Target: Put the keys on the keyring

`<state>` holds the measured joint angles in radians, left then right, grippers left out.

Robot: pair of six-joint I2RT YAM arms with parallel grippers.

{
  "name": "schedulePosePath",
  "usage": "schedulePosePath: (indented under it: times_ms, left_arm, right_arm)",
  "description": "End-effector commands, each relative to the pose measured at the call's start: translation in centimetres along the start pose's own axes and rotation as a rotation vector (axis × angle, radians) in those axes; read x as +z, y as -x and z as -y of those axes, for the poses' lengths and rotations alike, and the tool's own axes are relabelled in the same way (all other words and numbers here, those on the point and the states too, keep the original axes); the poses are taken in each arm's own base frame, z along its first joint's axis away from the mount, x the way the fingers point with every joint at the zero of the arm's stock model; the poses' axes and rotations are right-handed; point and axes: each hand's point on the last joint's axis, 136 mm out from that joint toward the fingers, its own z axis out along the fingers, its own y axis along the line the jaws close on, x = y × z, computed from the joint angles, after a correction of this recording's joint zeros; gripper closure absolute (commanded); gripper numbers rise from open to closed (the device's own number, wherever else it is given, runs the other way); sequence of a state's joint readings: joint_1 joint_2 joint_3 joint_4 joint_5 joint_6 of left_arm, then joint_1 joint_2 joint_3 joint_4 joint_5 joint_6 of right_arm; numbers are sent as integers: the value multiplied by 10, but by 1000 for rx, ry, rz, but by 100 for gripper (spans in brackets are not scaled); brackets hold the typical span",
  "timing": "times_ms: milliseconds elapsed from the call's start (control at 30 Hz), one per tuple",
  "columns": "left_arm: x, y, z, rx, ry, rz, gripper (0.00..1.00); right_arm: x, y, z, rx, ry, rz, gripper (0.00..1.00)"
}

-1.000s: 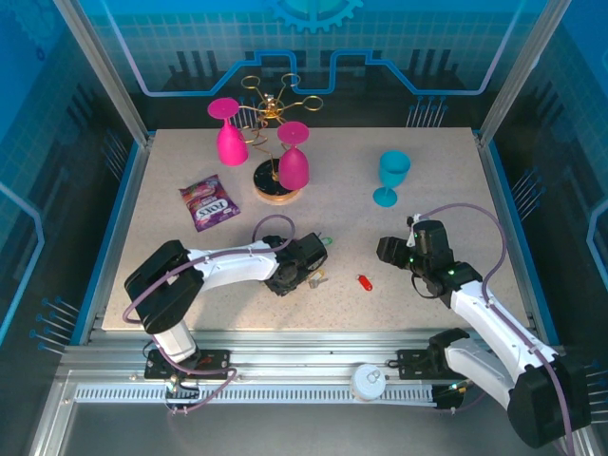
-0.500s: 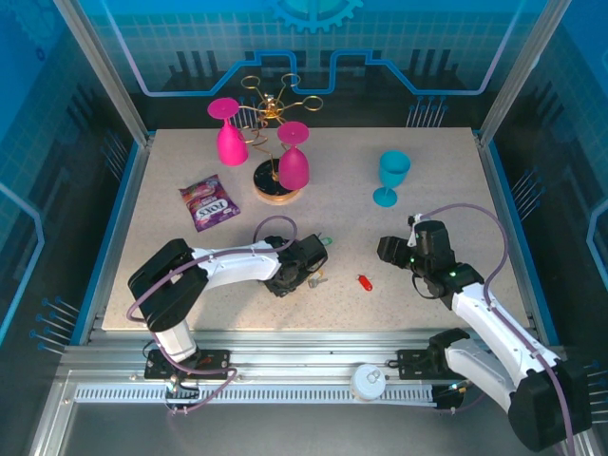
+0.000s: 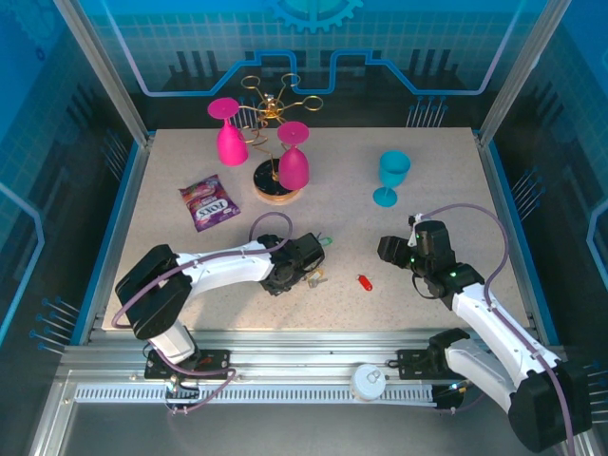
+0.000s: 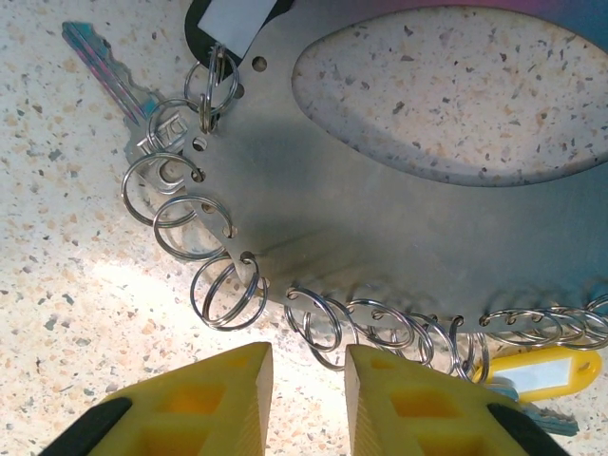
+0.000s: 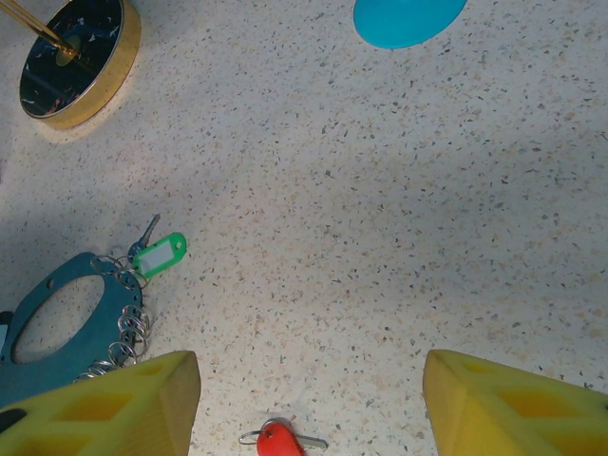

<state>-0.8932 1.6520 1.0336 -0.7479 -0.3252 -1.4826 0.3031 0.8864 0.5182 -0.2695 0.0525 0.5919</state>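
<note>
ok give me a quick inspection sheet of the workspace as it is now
surface: speckled table, no spills seen
keyring: flat plate with split rings along its edge, lying under the left gripper
keys: red-tag key loose between the arms; green-tag key, yellow-tag key and bare key at the plate's rings
clutter: rack with pink glasses, teal glass, snack packet
grippers: left gripper slightly open, low over the rings; right gripper part open, empty
cables: purple cable along each arm, clear of the keys
surroundings: blue walls, metal rail at the near edge
</note>
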Motion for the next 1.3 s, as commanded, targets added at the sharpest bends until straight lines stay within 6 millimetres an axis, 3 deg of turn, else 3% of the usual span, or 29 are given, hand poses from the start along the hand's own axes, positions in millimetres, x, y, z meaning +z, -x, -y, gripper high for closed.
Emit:
schedulePosePath:
  times_ms: [0, 633, 1267]
  left_arm:
    - [-5, -1, -1, 42, 16, 4, 74]
    - [14, -9, 10, 54, 43, -17, 74]
    - [24, -12, -5, 47, 105, -20, 76]
  right_arm:
    - [-2, -2, 1, 7, -6, 3, 36]
    - [-5, 0, 3, 9, -13, 13, 36]
    - [-7, -1, 4, 11, -16, 17, 36]
